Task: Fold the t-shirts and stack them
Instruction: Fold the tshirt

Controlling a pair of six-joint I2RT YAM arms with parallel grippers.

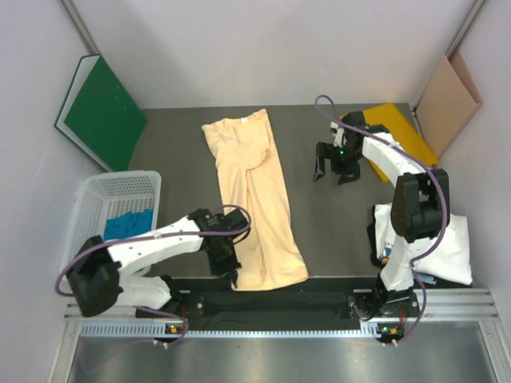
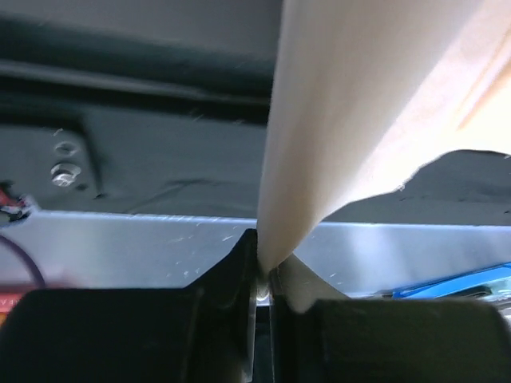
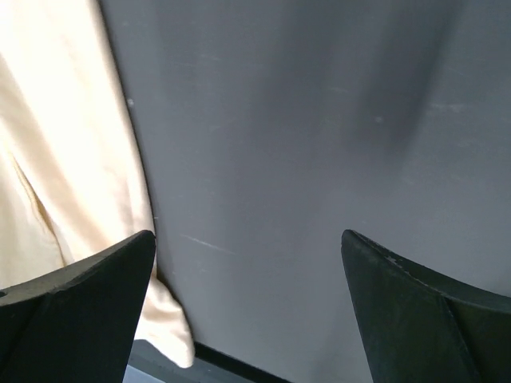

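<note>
Peach t-shirt [image 1: 251,199], soft long strip, mid table [image 1: 176,152]; L gripper [image 1: 226,254] clenched on its near-left edge. R gripper [image 1: 335,169] spread wide, empty, over table's far right. Teal t-shirt [image 1: 128,226] in lattice basket [image 1: 120,185], table's left; white t-shirt [image 1: 451,239] near-right; stiff yellow folder [image 1: 399,128] far-right

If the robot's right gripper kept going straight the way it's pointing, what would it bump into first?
Most likely the bare grey table: the open right gripper points down at it, with nothing in between. The peach t-shirt lies off to the side and would probably be missed.
</note>
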